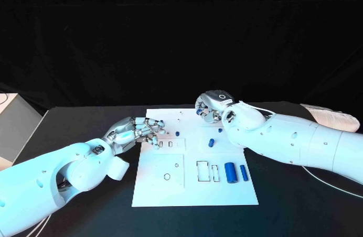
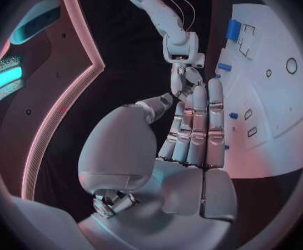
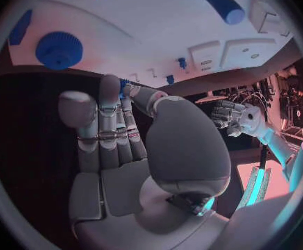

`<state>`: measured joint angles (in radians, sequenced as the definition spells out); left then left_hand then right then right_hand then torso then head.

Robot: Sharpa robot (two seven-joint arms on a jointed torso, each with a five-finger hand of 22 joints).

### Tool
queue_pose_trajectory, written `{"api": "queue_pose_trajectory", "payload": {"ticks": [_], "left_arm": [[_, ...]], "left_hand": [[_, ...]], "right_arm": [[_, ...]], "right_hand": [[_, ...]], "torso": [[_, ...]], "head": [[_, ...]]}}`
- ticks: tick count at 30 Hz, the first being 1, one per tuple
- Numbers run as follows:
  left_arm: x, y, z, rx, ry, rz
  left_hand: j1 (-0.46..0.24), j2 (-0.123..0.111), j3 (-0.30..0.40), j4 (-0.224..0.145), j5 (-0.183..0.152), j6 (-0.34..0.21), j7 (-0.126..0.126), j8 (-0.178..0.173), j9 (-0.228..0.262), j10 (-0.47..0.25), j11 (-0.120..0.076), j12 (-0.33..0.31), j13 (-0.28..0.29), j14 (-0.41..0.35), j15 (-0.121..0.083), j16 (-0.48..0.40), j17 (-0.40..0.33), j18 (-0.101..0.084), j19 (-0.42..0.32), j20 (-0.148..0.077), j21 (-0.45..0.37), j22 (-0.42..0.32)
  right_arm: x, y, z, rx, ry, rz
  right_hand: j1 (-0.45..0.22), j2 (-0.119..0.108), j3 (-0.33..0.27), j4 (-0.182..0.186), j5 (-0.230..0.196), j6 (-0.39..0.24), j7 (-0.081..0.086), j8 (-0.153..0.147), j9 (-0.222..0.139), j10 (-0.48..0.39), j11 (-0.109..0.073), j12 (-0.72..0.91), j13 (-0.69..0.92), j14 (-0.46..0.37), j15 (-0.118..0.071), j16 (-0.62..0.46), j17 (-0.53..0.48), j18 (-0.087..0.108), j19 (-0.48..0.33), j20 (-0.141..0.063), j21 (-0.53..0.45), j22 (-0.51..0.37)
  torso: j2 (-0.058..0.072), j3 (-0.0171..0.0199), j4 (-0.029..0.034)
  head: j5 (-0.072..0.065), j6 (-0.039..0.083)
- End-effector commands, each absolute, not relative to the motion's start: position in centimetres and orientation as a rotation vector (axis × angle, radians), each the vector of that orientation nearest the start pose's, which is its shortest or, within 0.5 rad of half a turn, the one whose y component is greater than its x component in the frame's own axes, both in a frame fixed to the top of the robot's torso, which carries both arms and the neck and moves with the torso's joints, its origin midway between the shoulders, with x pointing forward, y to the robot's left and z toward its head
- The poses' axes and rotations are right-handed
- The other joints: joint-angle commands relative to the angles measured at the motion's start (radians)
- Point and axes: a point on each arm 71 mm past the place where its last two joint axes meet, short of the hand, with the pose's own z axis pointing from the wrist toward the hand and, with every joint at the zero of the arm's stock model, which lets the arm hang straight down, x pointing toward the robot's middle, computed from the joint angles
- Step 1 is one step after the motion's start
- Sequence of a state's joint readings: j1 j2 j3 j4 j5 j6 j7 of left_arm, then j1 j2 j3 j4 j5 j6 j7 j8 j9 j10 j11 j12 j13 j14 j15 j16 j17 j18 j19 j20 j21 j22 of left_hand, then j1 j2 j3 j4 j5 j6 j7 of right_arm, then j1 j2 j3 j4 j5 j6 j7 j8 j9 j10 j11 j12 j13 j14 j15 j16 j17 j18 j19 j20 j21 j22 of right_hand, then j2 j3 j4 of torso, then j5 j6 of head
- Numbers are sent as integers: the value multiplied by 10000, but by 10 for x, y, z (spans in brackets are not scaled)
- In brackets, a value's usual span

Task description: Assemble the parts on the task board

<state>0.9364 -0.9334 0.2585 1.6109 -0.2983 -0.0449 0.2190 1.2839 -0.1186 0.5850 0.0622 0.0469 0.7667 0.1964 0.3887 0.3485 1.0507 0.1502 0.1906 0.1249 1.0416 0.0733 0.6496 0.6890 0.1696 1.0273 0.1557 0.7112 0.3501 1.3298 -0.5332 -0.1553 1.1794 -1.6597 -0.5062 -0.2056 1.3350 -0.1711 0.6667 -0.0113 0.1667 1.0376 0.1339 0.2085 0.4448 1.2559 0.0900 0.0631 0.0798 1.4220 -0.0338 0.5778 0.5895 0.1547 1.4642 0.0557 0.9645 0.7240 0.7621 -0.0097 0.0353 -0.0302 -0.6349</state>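
Plainly, the main risk is a knock: the left robot hand hovers over the left edge of the task board, by its small rectangular slots, and a careless sweep could nudge the board across the desk or scatter loose parts. Its fingers lie straight and close together in the left wrist view, and nothing shows between them; it looks to hold nothing. Further right, a small blue part lies loose mid-board, and two blue cylinders rest beside the outlined recesses near the board's right edge; being round, they would probably roll if bumped. The right robot hand sits over the board's far right corner, fingers curled downward. Something blue shows at its fingertips, and it most likely grips a small part.
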Motion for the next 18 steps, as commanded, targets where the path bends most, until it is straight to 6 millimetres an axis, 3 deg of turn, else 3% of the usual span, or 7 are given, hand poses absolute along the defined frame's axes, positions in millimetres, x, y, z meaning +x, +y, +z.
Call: {"api": "queue_pose_trajectory", "payload": {"ticks": [1,6,18], "left_arm": [[456,216,-189,-9268,16609,-16920],[455,215,-188,-9256,16620,-16941],[453,211,-187,-9178,16674,-17049]], "left_hand": [[-82,-11,4,53,14,-86,239,-45,15,-47,-13,-69,-13,-30,1,-57,-9,138,-52,37,-34,-8],[-82,-11,4,53,14,-86,239,-45,15,-47,-13,-69,-13,-30,1,-57,-9,138,-52,37,-34,-8],[-71,-7,7,46,14,-88,237,-43,18,-47,-16,-69,-14,-27,-2,-64,-10,140,-45,36,-43,-16]], "right_arm": [[553,-135,-152,-2959,13317,4221],[557,-125,-149,-3020,13206,4236],[568,-107,-147,-3110,13040,4167]], "right_hand": [[88,23,61,-138,31,-75,18,-24,15,281,-291,2,65,-43,17,69,-11,-182,223,-45,42,1],[75,6,63,-141,35,-97,26,-38,16,254,-283,-6,59,-45,22,77,-13,-180,218,-42,30,-15],[52,-13,65,-140,37,-124,40,-56,17,222,-270,-12,51,-49,30,87,-15,-181,213,-38,32,-9]], "torso": [[20,-1,1],[24,-8,24],[184,-130,201]], "head": [[16,1],[7,15],[-50,111]]}}
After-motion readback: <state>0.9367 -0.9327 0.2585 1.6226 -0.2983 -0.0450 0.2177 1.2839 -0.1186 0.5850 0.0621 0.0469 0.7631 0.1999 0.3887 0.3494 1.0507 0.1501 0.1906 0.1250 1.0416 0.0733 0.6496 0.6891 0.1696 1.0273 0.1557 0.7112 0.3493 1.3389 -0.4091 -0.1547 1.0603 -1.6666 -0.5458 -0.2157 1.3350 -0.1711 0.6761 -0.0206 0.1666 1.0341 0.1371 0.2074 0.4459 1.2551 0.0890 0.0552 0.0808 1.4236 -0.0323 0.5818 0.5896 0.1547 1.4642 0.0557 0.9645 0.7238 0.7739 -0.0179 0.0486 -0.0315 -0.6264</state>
